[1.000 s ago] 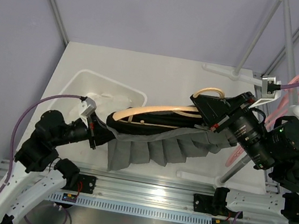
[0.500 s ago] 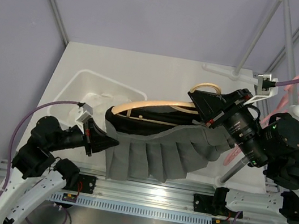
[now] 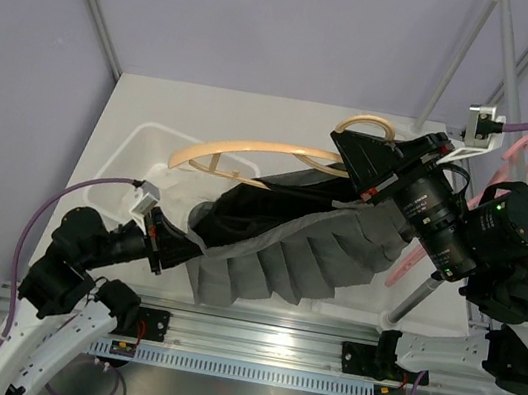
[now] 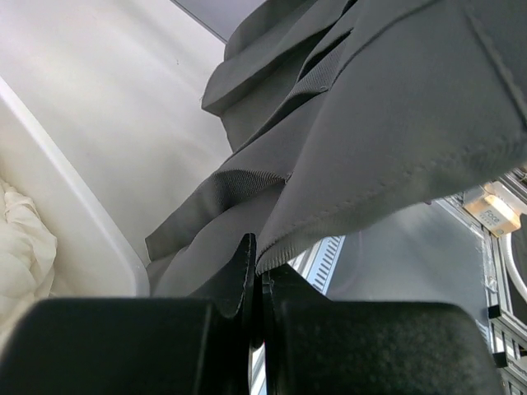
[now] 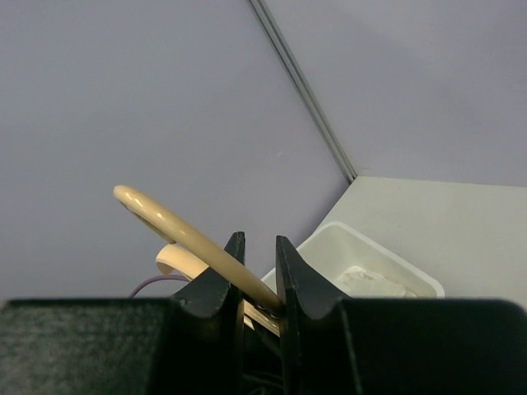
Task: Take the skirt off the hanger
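Note:
A grey pleated skirt (image 3: 285, 252) hangs between my two arms above the table. Its right end still sits at the cream hanger (image 3: 251, 151); its left end has dropped away from the hanger's bare left arm. My left gripper (image 3: 175, 244) is shut on the skirt's edge (image 4: 346, 148), seen up close in the left wrist view (image 4: 259, 271). My right gripper (image 3: 358, 152) is shut on the hanger's hook (image 5: 189, 239) and holds the hanger raised, jaws pinching the cream rod (image 5: 259, 271).
A white bin (image 3: 140, 151) with white cloth (image 4: 20, 247) stands at the back left, under the hanger's free end. A metal stand (image 3: 422, 285) with pink hangers (image 3: 493, 190) is at the right. The rail (image 3: 261, 334) runs along the near edge.
My right gripper lifted the hanger up and back. The hanger's left arm came out of the skirt's waistband. My left gripper kept hold of the skirt.

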Controlling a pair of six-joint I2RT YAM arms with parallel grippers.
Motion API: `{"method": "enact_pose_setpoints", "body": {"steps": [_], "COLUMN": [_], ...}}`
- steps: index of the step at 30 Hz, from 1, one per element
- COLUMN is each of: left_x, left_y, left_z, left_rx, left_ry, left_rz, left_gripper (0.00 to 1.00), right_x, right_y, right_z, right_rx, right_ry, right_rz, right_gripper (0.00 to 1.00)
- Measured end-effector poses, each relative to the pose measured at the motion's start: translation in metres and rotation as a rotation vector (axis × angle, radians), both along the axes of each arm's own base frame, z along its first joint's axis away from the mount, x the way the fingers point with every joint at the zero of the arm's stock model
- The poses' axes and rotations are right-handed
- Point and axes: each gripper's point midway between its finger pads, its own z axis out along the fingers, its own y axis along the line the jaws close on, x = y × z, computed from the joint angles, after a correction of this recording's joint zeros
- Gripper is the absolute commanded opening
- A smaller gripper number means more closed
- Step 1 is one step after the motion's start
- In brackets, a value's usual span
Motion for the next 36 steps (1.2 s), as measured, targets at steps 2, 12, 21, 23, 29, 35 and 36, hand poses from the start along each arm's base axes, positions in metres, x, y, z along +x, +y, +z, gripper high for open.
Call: {"method": "enact_pose_setpoints", "body": {"steps": [2,12,21,23,29,35,36], "left_x": [0.001,0.000,-0.018,-0.024,-0.034,-0.033,-0.031], "left_y": [0.000,-0.002,0.008,0.012,0.022,0.030,0.032], "left_z": [0.002,0.014,0.113,0.126,0.124,0.127,0.130], "left_rx": [-0.002,0.018,-0.055,-0.073,-0.056,-0.030,-0.025], "left_ry": [-0.004,0.018,-0.145,-0.184,-0.227,-0.249,-0.257], "left_rz": [0.000,-0.013,-0.021,-0.018,0.010,0.048,0.067], "left_gripper": [0.00,0.10,0.62,0.68,0.80,0.80,0.80], "right_x": [0.000,-0.002,-0.005,-0.005,-0.006,-0.009,-0.010], "right_y": [-0.001,0.009,0.017,0.020,0.021,0.026,0.028], "right_z": [0.003,0.000,-0.040,-0.046,-0.055,-0.059,-0.062], "right_rx": [0.008,-0.037,-0.119,-0.134,-0.159,-0.164,-0.173], "right_ry": [-0.003,-0.003,0.042,0.052,0.073,0.086,0.090], "right_rz": [0.000,0.028,0.059,0.061,0.072,0.100,0.109], "right_gripper": [0.00,0.00,0.00,0.00,0.00,0.00,0.00]}}
